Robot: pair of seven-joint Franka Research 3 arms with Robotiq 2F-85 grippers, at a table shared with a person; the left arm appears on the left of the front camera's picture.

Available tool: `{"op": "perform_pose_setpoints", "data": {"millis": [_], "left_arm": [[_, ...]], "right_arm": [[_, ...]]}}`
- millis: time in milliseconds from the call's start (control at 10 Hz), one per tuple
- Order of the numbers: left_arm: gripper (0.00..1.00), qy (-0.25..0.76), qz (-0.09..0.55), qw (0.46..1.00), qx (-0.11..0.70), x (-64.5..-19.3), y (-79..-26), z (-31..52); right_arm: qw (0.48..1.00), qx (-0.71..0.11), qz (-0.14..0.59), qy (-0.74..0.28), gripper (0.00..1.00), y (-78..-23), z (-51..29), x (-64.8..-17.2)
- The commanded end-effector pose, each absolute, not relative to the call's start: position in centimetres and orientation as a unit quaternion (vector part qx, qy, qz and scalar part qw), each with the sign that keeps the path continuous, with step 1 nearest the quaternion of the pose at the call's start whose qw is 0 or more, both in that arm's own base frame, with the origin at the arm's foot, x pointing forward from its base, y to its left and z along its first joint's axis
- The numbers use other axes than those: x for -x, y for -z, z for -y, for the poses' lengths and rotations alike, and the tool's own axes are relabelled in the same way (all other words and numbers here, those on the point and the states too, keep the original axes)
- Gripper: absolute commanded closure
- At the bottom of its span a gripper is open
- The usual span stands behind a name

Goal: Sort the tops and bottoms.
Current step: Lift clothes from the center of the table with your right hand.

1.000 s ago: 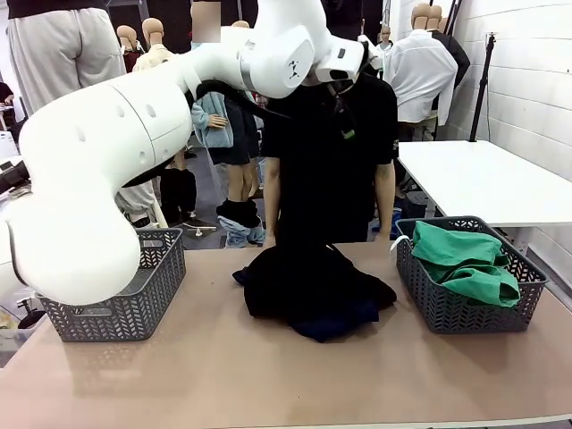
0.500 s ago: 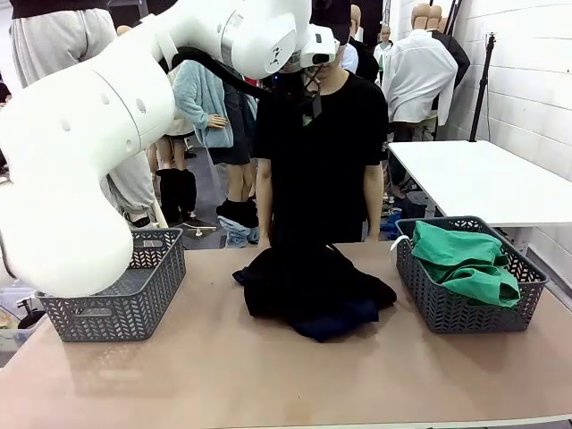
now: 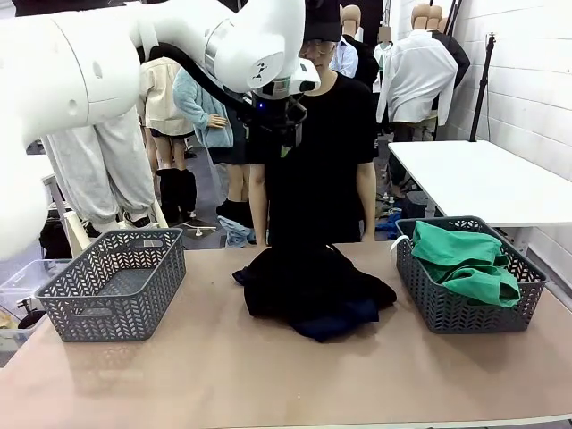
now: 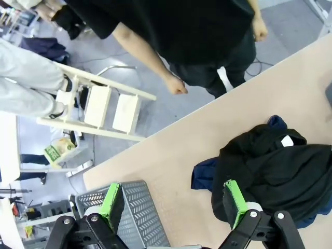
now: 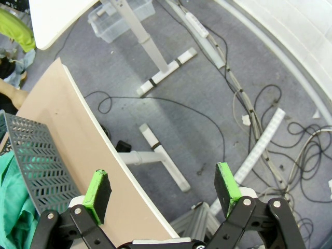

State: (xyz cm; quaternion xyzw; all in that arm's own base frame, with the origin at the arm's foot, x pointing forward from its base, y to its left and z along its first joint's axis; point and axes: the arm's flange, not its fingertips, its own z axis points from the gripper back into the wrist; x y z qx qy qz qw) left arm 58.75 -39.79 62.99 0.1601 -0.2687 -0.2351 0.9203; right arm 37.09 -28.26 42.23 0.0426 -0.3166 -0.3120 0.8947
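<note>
1. The left arm (image 3: 107, 63) is reaching in from the upper left of the front view. Its wrist is hanging high in front of the person (image 3: 322, 179), who is standing at the far edge of the table (image 3: 268, 384).
2. In the left wrist view, the left gripper (image 4: 173, 201) is holding its green pads spread wide and gripping nothing. It is looking down on the table from well above.
3. A dark pile of clothes (image 3: 313, 286) is lying in the middle of the front view, between two grey baskets.
4. The left basket (image 3: 116, 308) is sitting at the lower left of the front view, well apart from the pile.
5. The bottoms (image 3: 465, 259) are lying bunched in the right basket (image 3: 429, 308) at the right of the front view, with teal-green folds rising above the rim.
6. The right gripper (image 5: 162, 189) is also standing wide apart and empty. It is hanging past the table's edge, above grey floor strewn with cables. Green fabric and a basket corner are showing at the lower left of that view.
</note>
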Motion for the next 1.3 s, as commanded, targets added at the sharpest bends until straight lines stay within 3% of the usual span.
{"op": "perform_pose_setpoints", "data": {"millis": [0,200,300,500,800,1000,1200], "left_arm": [[0.0,0.228,0.272,0.919,-0.172,-60.0,-64.7,40.1],[0.0,0.231,0.271,0.92,-0.161,-58.9,-63.4,39.6],[0.0,0.162,0.267,0.939,-0.148,-58.7,-64.3,33.8],[0.0,0.014,0.278,0.956,-0.088,-53.8,-64.3,20.1],[0.0,-0.175,0.28,0.944,-0.02,-47.8,-61.3,6.6],[0.0,-0.208,0.246,0.947,0.017,-47.1,-55.7,3.0],[0.0,-0.16,0.251,0.954,0.04,-47.9,-53.3,2.8]], "right_arm": [[0.897,-0.036,0.319,0.305,0.0,-42.2,28.0,-36.8],[0.897,-0.036,0.319,0.305,0.0,-42.2,28.0,-36.8],[0.897,-0.036,0.319,0.305,0.0,-42.2,28.0,-36.8],[0.897,-0.036,0.319,0.305,0.0,-42.2,28.0,-36.8],[0.897,-0.036,0.319,0.305,0.0,-42.2,28.0,-36.8],[0.897,-0.036,0.319,0.305,0.0,-42.2,28.0,-36.8],[0.897,-0.036,0.319,0.305,0.0,-42.2,28.0,-36.8]]}}
